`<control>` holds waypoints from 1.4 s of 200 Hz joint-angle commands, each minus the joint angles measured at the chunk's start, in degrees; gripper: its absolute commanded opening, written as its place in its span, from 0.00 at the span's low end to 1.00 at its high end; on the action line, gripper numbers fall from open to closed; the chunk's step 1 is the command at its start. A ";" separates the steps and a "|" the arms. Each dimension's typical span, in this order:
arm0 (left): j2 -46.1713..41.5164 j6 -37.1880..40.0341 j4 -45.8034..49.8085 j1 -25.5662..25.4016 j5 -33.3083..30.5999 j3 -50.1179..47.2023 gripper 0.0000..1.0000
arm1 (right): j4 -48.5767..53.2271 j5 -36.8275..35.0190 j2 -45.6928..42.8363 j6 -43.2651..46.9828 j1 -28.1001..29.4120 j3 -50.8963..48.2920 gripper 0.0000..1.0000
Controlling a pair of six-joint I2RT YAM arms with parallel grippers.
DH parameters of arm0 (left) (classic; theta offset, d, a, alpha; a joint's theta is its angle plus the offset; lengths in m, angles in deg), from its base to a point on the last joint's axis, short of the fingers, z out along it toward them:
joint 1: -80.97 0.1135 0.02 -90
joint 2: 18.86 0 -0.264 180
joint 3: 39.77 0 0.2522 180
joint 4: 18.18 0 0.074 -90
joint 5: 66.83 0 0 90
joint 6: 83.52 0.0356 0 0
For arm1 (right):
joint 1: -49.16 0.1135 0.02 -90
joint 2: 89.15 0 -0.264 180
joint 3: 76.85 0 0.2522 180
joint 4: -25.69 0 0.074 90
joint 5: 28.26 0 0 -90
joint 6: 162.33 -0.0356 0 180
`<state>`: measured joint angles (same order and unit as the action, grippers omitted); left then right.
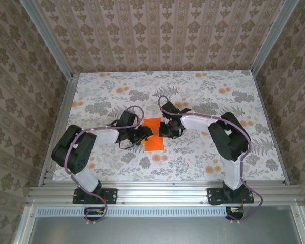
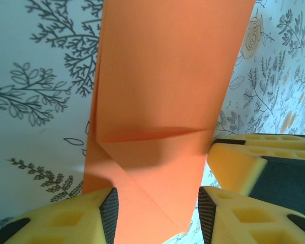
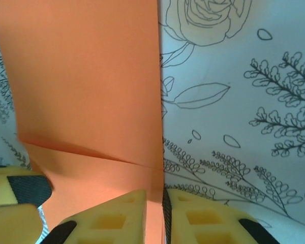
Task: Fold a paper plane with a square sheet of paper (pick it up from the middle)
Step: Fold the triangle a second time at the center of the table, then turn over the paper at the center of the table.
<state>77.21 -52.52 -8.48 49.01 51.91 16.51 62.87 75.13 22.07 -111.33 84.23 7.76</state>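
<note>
At the centre of the table (image 1: 218, 157) lies the square sheet of paper (image 1: 153, 137), partly folded. Right gripper (image 3: 156, 199) is opening at its edge, jaws narrow. Left gripper (image 2: 157, 203) straddles it, half open. I'd crease with edges aligned.

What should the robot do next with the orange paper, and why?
Probably press the left gripper down on the diagonal fold to flatten it. The right gripper is opening at the edge of the paper, while the left jaws stand open astride the fold.
</note>
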 commanded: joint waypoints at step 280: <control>-7.33 1.70 -1.27 3.55 2.78 -1.30 0.55 | -11.54 15.82 -6.40 1.30 -4.34 -2.98 0.08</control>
<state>74.04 -52.30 -8.65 51.15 53.19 16.91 57.61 86.12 20.06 -106.09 80.73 6.12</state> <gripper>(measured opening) 0.530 0.078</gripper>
